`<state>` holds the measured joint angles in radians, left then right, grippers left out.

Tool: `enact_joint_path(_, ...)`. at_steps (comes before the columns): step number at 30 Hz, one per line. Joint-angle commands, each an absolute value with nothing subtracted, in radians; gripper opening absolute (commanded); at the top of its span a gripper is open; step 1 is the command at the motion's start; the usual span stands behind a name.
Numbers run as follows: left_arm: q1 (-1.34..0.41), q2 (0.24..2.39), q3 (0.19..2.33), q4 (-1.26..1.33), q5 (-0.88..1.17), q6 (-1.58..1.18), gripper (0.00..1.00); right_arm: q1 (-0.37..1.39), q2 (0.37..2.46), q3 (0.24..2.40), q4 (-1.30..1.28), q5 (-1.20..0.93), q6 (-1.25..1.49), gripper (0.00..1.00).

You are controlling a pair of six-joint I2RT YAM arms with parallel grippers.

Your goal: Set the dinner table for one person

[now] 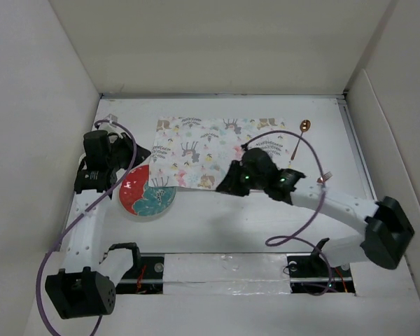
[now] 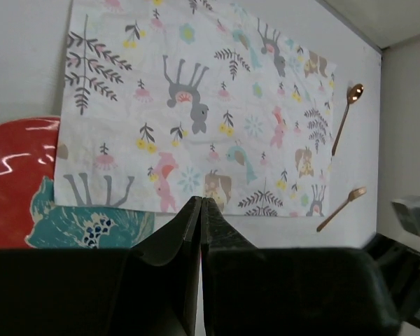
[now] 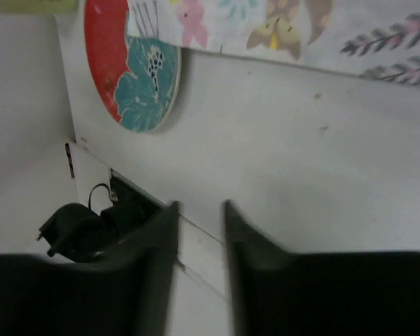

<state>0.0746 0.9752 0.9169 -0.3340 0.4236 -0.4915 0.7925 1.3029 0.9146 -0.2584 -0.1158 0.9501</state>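
Left gripper (image 2: pixel 200 203) is seen with its fingers pressed together on nothing, close by the plate (image 1: pixel 148 192). Right gripper (image 3: pixel 199 206) is held slightly spread, also empty.

The dinner table (image 1: pixel 224 224) is laid out under everything, wall to wall. It's judged stiff, heavy and fixed, with a smooth matte top that things could be slid across, so tbh no hold is to be taken on it, only on what's lying there.

Counted:
- one plate at the near left
- one floral placemat (image 1: pixel 217 150), its near corner overlapped with the plate
- one spoon (image 1: pixel 299 145) and one fork (image 2: pixel 341 208), off to the far right
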Motion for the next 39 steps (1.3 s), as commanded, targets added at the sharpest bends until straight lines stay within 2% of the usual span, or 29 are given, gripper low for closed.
enact_joint_path(1, 0.054, 0.963, 0.928, -0.365, 0.454, -0.489, 0.00, 0.888, 1.497, 1.012, -0.081, -0.068, 1.078, 0.49)
enact_joint_path(3, 0.054, 0.966, 0.949, -0.364, 0.457, -0.483, 0.00, 0.960, 1.598, 1.116, -0.048, -0.052, 1.084, 0.59)
enact_joint_path(4, 0.054, 0.976, 0.972, -0.365, 0.465, -0.480, 0.00, 0.992, 1.731, 1.181, -0.043, -0.045, 1.103, 0.61)
enact_joint_path(7, 0.003, 0.992, 1.006, -0.351, 0.456, -0.489, 0.00, 1.025, 1.840, 1.258, -0.031, -0.037, 1.167, 0.63)
enact_joint_path(12, -0.021, 0.999, 1.014, -0.315, 0.479, -0.514, 0.11, 1.063, 2.002, 1.386, -0.009, -0.034, 1.244, 0.63)
enact_joint_path(18, -0.100, 0.991, 1.016, -0.314, 0.460, -0.518, 0.13, 1.094, 2.143, 1.480, -0.074, -0.006, 1.330, 0.57)
enact_joint_path(21, -0.126, 0.991, 1.026, -0.327, 0.442, -0.508, 0.13, 1.094, 2.187, 1.502, -0.078, 0.025, 1.339, 0.51)
enact_joint_path(22, -0.126, 0.994, 1.037, -0.333, 0.437, -0.505, 0.13, 1.103, 2.195, 1.506, -0.080, 0.025, 1.345, 0.46)
enact_joint_path(24, -0.147, 0.994, 1.046, -0.339, 0.422, -0.499, 0.13, 1.103, 2.207, 1.508, -0.081, 0.032, 1.361, 0.41)
enact_joint_path(32, -0.147, 1.003, 1.112, -0.373, 0.361, -0.471, 0.13, 1.123, 2.218, 1.494, -0.074, -0.069, 1.361, 0.03)
enact_joint_path(39, -0.147, 1.023, 1.198, -0.416, 0.258, -0.437, 0.16, 1.112, 2.088, 1.486, -0.170, -0.254, 1.178, 0.00)
